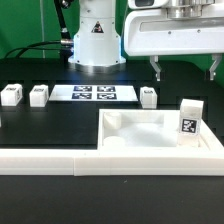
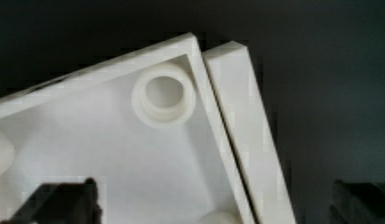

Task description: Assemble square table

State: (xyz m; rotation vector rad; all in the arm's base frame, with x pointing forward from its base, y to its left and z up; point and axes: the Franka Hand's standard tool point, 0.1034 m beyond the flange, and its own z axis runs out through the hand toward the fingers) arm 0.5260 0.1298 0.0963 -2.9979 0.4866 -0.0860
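Sq tabletop [image 1: 150, 128] flat; 1 tagged leg [image 1: 188, 122] upright at corner.

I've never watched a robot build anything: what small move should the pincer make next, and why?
Probably move toward the nearest loose leg, beside the marker board, to pick it up. The pincer hangs open and empty above the table top, and the wrist view shows one corner, with its round socket, directly below, lying beside the rail.

Bright, even light; the white square table [image 2: 82, 125] glares, wrist view blurry.

Black table [image 1: 50, 125] carries slab [image 1: 140, 130], rail [image 1: 50, 158], marker board [image 1: 92, 94] — three loose legs [image 1: 39, 95].
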